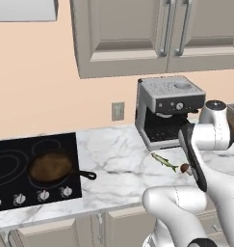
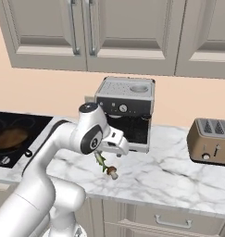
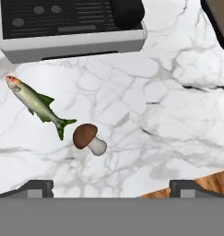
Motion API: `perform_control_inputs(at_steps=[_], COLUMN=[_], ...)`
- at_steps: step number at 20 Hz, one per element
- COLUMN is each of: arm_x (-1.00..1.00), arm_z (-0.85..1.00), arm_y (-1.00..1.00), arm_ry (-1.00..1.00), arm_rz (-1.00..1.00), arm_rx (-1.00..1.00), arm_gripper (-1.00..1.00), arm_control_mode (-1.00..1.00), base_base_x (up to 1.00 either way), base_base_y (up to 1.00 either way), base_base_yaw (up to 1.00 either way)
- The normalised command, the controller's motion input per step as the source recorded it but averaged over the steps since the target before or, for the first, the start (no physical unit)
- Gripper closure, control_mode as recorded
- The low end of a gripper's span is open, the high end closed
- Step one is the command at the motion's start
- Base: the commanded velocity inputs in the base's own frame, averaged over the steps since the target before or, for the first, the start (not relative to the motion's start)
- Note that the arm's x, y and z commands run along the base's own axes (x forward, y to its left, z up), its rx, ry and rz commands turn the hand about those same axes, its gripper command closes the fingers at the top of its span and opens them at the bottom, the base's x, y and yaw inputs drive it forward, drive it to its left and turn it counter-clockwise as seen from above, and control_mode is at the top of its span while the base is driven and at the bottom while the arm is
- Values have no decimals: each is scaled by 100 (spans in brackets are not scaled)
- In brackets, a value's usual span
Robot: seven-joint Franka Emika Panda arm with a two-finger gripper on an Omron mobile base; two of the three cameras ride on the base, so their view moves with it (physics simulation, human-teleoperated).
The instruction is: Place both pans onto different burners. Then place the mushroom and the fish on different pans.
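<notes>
Left base view: the brown pan [image 1: 51, 167] sits on a burner [image 1: 5, 166] of the cooktop [image 1: 65, 144]; the fish [image 1: 164, 161] and mushroom [image 1: 185, 168] lie on the counter [image 1: 113, 154] before the coffee machine [image 1: 169, 111].

Right base view: the arm hangs over both.

Hand view: the claw [image 3: 111, 186] is spread wide, empty, above the mushroom [image 3: 89, 138], which lies just beside the fish's [image 3: 37, 105] tail. This looks like the pick-up step; next, shift left, descend, clench.

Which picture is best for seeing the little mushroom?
The hand view: the mushroom shows large and whole, brown cap and white stem, beside the fish. In the left base view it is a small speck partly behind the arm; in the right base view it is tiny, below the wrist.
</notes>
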Motion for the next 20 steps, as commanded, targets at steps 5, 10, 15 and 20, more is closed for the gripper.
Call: perform_control_inputs(at_steps=[5,10,15,20], arm_x=[18,11,0,9], arm_z=[-32,-27,-27,-35], arm_y=[15,8,0,0], arm_ry=[0,0,-2,-6], arm_rz=[6,5,0,0], arm_rx=[4,8,7,2], arm_gripper=[-100,-100,-100,-100], arm_control_mode=[-100,-100,-100,-100], base_base_x=[0,0,0,0], base_base_y=[0,0,0,0], base_base_yaw=[0,0,0,0])
